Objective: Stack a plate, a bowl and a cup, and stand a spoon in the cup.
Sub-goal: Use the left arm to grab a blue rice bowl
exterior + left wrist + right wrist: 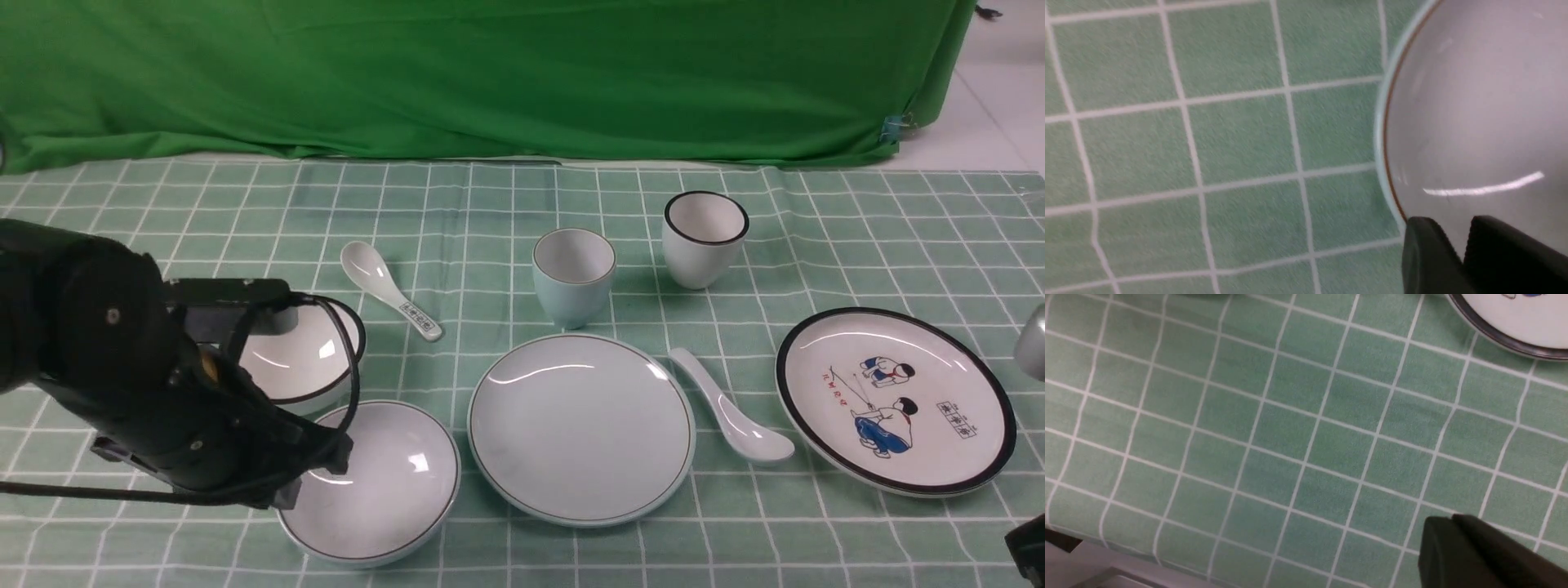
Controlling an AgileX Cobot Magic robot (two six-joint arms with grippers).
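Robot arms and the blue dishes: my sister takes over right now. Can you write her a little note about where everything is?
Left gripper: at the bowl rim, fingers close together; grip unclear.
Right gripper: over bare cloth, away from the job's things; open or shut unclear.
Plate: mid-cloth, nothing on it.
Cup: upright behind the plate.
Spoon: lying by the plate's right edge.
Done: nothing stacked yet.
Left to do: bowl onto plate, cup into bowl, spoon into cup.

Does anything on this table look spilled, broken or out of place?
Nothing stands out. The pale blue cup and black-rimmed cup stand upright; no spills or chips show. The left gripper is at the bowl's rim.
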